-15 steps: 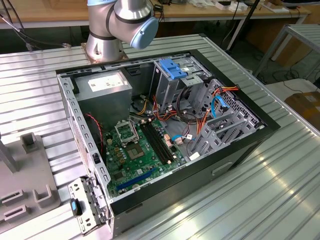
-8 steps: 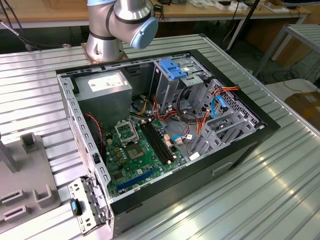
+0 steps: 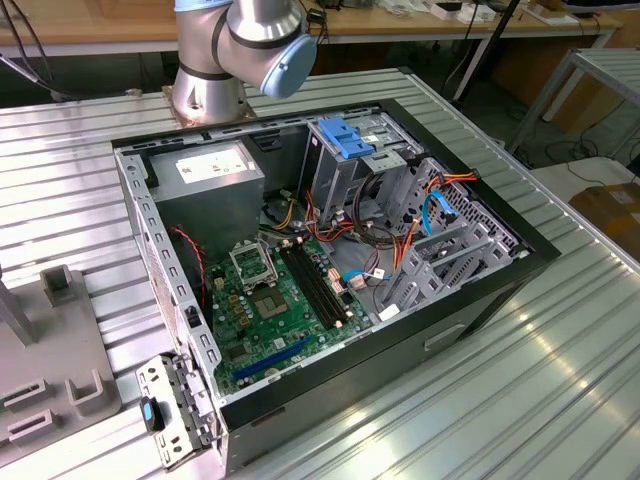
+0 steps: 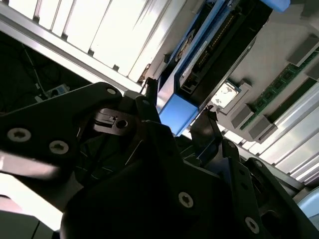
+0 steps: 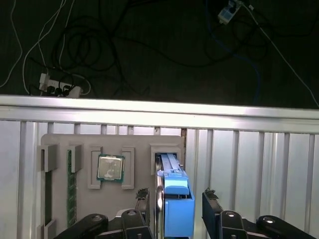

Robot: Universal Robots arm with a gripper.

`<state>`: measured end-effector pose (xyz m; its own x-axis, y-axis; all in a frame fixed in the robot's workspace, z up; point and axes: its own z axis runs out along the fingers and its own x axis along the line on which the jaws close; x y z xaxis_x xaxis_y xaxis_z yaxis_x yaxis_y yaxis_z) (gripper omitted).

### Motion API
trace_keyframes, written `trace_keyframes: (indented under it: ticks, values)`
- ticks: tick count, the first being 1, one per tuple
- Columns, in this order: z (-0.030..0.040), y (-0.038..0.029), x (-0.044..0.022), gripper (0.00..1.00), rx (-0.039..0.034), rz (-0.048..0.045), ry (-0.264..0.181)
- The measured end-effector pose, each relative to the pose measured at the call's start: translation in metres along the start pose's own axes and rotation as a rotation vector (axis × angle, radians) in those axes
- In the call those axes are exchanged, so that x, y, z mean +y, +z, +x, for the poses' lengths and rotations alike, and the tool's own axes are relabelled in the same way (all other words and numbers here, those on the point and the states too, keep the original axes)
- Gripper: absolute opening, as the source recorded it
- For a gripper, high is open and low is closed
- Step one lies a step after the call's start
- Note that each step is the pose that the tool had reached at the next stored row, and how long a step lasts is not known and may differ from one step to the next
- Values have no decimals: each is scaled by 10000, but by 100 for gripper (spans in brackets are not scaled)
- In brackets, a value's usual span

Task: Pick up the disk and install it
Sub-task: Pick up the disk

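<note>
The disk (image 5: 176, 206) stands on edge in a slot of the grey holder tray (image 5: 134, 144), its bright blue rail and tab facing the camera. My gripper (image 5: 175, 198) is open and straddles the disk, one dark finger on each side with a small gap to the blue rail. In the second wrist view the disk (image 4: 212, 47) runs away from the gripper (image 4: 178, 102), showing its dark body and connector edge, with the blue tab (image 4: 177, 113) between the fingertips.
The same tray holds a processor chip (image 5: 110, 168) and memory sticks (image 5: 71, 184). The table edge (image 5: 159, 107) lies just beyond, with cables on the dark floor. The open computer case (image 3: 330, 250) fills mid-table, with a blue bracket (image 3: 345, 140), a grey power supply (image 3: 205, 175) and the arm base (image 3: 240, 50).
</note>
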<state>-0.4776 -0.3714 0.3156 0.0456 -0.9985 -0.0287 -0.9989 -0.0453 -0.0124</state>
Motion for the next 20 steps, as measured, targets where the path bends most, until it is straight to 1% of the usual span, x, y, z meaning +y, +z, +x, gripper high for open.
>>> trace_keyframes:
  ticks: [3, 13, 14, 15, 20]
  values:
    - [1, 23, 0, 54, 2, 2, -23]
    - [1, 24, 0, 54, 2, 2, -30]
    - [1, 24, 0, 40, 2, 1, -32]
    - [1, 24, 0, 36, 2, 1, -32]
    - [1, 24, 0, 36, 2, 2, -35]
